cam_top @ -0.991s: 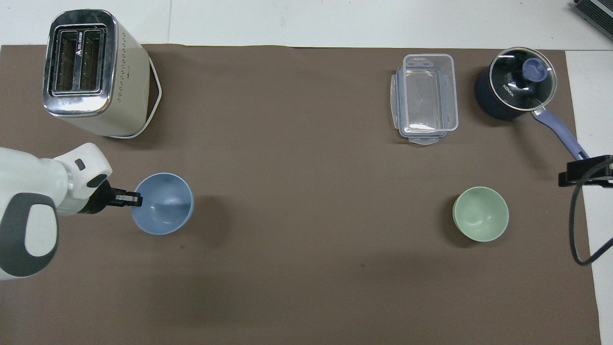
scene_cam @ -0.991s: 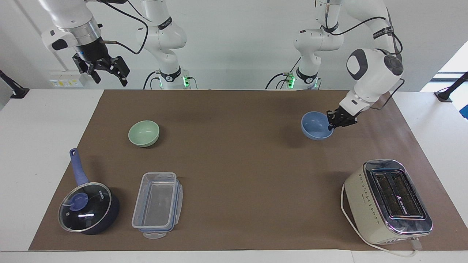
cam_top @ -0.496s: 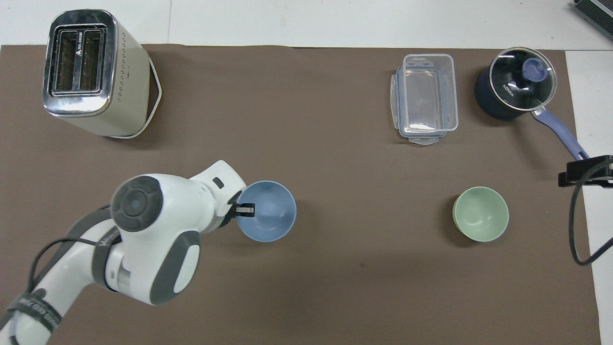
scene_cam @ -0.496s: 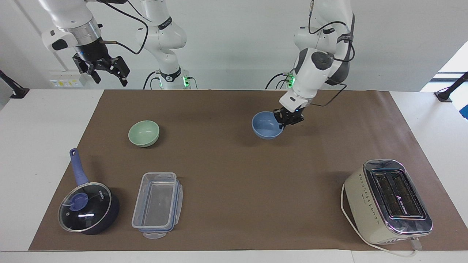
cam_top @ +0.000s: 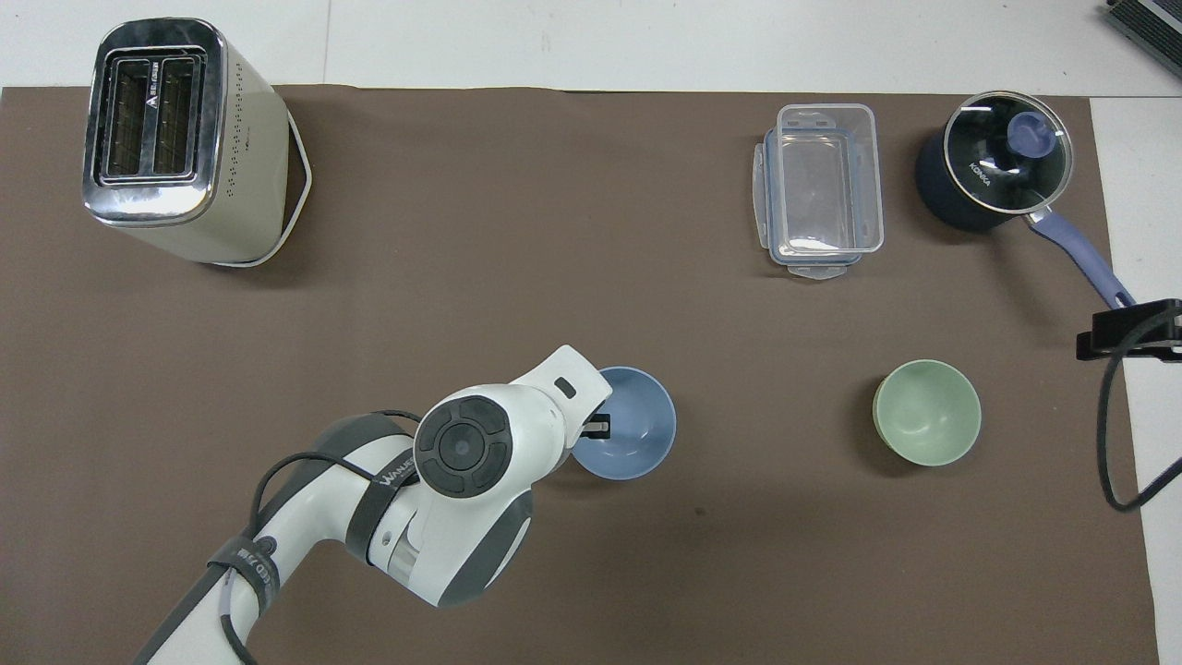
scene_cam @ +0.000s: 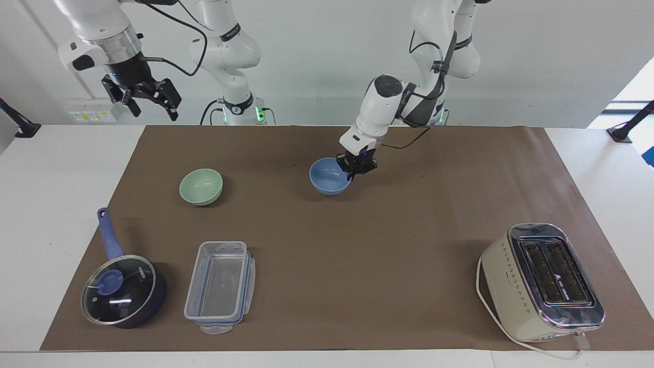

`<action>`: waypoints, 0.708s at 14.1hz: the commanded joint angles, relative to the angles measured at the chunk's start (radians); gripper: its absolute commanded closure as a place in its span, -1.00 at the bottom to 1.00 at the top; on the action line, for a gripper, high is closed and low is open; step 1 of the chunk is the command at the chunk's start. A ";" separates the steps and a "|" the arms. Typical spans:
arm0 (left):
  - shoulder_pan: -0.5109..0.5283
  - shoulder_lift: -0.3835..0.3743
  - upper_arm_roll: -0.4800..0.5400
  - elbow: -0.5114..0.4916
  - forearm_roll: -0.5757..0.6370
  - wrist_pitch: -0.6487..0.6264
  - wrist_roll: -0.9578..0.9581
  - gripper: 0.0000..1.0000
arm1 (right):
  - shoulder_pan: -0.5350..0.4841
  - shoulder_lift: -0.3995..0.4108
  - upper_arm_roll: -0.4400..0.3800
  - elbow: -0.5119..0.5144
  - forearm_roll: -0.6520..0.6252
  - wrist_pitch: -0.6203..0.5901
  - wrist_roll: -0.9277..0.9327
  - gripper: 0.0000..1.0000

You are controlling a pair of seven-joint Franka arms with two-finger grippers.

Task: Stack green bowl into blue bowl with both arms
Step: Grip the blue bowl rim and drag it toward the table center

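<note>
The blue bowl point(scene_cam: 327, 180) point(cam_top: 637, 434) is near the middle of the brown mat, upright. My left gripper point(scene_cam: 353, 170) point(cam_top: 602, 427) is shut on its rim, on the side toward the left arm's end, and holds it low at the mat; I cannot tell whether it touches. The green bowl point(scene_cam: 201, 186) point(cam_top: 926, 412) stands upright and alone on the mat toward the right arm's end. My right gripper point(scene_cam: 142, 98) hangs open and empty, high over the table edge near its base, well clear of the green bowl; that arm waits.
A cream toaster point(scene_cam: 544, 281) point(cam_top: 175, 139) stands at the left arm's end, farthest from the robots. A clear plastic container point(scene_cam: 219, 286) point(cam_top: 822, 189) and a dark blue lidded saucepan point(scene_cam: 122, 289) point(cam_top: 997, 171) lie farther from the robots than the green bowl.
My left gripper has carried the blue bowl from the left arm's end toward the middle of the mat, closer to the green bowl. The right arm and green bowl have not moved.
</note>
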 commanded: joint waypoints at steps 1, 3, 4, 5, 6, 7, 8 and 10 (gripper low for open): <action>-0.028 0.027 0.019 0.043 0.024 -0.001 -0.026 1.00 | -0.011 -0.017 0.005 -0.019 0.020 0.002 0.016 -1.00; -0.030 0.038 0.018 0.043 0.024 -0.004 -0.027 1.00 | -0.011 -0.017 0.005 -0.019 0.020 0.001 0.016 -1.00; -0.031 0.057 0.019 0.048 0.024 -0.002 -0.027 1.00 | -0.011 -0.017 0.005 -0.019 0.020 0.002 0.016 -1.00; -0.031 0.062 0.018 0.053 0.025 -0.004 -0.024 1.00 | -0.011 -0.017 0.005 -0.020 0.020 0.001 0.016 -1.00; -0.031 0.062 0.018 0.056 0.024 -0.008 -0.024 1.00 | -0.011 -0.017 0.005 -0.019 0.020 0.002 0.016 -1.00; -0.033 0.062 0.016 0.051 0.024 -0.014 -0.026 1.00 | -0.011 -0.017 0.005 -0.019 0.020 0.001 0.016 -1.00; -0.045 0.061 0.016 0.042 0.024 -0.017 -0.027 0.88 | -0.011 -0.017 0.005 -0.019 0.020 0.002 0.016 -1.00; -0.040 0.062 0.016 0.047 0.024 -0.019 -0.026 0.13 | -0.011 -0.017 0.005 -0.019 0.020 0.002 0.016 -1.00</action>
